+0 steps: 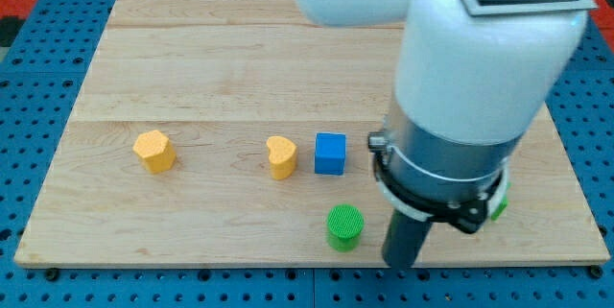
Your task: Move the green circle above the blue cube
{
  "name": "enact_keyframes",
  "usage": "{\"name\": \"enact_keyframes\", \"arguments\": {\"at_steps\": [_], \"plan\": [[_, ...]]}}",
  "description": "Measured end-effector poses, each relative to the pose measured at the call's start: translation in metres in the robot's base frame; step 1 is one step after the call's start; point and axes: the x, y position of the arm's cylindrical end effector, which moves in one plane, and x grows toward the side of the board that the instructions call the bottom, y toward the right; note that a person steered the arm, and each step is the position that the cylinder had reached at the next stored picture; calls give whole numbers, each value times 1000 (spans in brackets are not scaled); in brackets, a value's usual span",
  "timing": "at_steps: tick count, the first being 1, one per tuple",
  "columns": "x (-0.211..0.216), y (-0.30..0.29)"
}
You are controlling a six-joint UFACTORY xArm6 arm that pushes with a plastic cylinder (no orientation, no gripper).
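Note:
The green circle [344, 226] is a short green cylinder near the bottom edge of the wooden board [221, 68]. The blue cube [330, 153] sits above it and a little to the view's left, near the board's middle. My dark rod comes down at the view's right of the green circle; my tip [400, 263] is at the board's bottom edge, a short gap to the right of and slightly below the circle, not touching it.
A yellow heart [280, 156] lies just left of the blue cube. A yellow hexagon-like block [153, 150] sits further left. Another green block [498, 202] shows partly behind the arm's white body [480, 68] at the right.

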Motion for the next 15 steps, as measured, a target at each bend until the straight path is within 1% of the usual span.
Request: {"name": "enact_keyframes", "arguments": {"at_steps": [1, 2, 3, 4, 5, 6, 7, 8, 9, 10, 12, 13, 14, 15], "plan": [[0, -16], [0, -87], [0, -128], [0, -96], [-23, -37], [-61, -8], [-84, 8], [-61, 6], [-31, -15], [-36, -42], [-102, -21], [-124, -9], [-165, -8], [-204, -29]]}}
